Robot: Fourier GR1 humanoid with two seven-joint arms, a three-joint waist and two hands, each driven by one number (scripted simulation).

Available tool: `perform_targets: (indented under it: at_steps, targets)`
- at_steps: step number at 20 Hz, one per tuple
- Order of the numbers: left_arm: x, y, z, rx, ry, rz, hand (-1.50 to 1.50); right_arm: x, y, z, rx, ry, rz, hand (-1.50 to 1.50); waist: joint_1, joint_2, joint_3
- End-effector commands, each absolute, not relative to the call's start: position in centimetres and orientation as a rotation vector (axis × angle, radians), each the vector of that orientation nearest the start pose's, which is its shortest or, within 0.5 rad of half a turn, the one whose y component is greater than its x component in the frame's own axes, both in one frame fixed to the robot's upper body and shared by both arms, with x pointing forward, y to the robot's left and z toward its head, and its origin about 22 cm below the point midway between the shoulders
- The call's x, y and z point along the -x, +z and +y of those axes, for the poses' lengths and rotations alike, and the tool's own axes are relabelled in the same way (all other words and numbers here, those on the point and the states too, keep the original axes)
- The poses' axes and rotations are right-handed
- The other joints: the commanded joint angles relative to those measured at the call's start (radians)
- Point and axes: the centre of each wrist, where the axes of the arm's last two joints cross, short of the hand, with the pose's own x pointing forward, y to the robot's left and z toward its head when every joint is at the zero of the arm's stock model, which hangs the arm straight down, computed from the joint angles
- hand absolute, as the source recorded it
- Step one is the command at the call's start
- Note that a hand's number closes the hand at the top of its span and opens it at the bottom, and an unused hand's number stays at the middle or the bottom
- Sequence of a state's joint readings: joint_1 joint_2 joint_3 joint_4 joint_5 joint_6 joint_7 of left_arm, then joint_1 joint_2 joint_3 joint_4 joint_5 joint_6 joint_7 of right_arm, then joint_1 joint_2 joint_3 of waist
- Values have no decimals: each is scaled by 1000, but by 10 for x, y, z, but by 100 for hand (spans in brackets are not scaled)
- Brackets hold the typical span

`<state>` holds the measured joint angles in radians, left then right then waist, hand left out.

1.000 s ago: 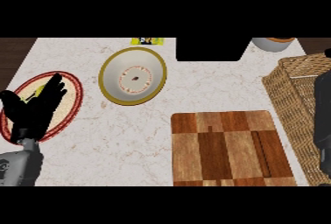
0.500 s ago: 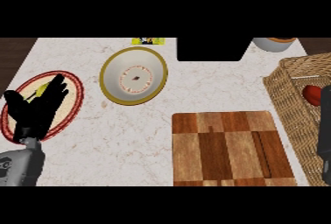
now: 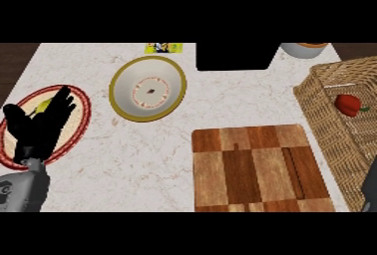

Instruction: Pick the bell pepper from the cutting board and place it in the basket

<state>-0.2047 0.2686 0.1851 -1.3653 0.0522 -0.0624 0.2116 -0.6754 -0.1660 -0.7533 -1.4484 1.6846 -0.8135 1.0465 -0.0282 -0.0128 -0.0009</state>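
Note:
The red bell pepper [image 3: 348, 104] lies inside the wicker basket [image 3: 324, 87] at the counter's right side, with no hand touching it. The wooden cutting board [image 3: 254, 169] in front of the basket's left wall has nothing on it. Only a dark sliver of my right hand [image 3: 370, 187] shows at the lower right edge, below the pepper and apart from it. My left hand [image 3: 37, 127] rests open at the far left, fingers up, over a red-rimmed plate [image 3: 80, 107].
A yellow-rimmed plate [image 3: 149, 88] sits at centre left. A black block [image 3: 234, 56], a yellow packet [image 3: 163, 47] and a grey pot [image 3: 303, 49] line the far edge. Dark wood borders the counter's left side.
My right arm has drawn back from over the basket to the lower right edge, uncovering the pepper lying in the basket. The left hand has not moved.

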Motion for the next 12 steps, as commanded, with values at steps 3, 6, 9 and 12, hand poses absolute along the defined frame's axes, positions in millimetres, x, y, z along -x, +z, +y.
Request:
perform_targets:
  at_steps: [3, 6, 9, 12]
  targets:
    - [-287, 36, 340, -231, -41, -1361, 0, -259, 176, -336, 1769, -1256, -971, -150, -21, -6, -1]
    - [-284, 37, 328, -244, -41, -1367, 0, -218, 163, -334, 1742, -1185, -938, -150, -17, -7, 1]
    - [-288, 39, 338, -236, -17, -1368, 0, -186, 165, -319, 1658, -1129, -979, -150, -22, -5, 0]
    - [-288, 46, 335, -229, -28, -1372, 0, -148, 165, -309, 1627, -1091, -965, -150, -17, -5, 1]
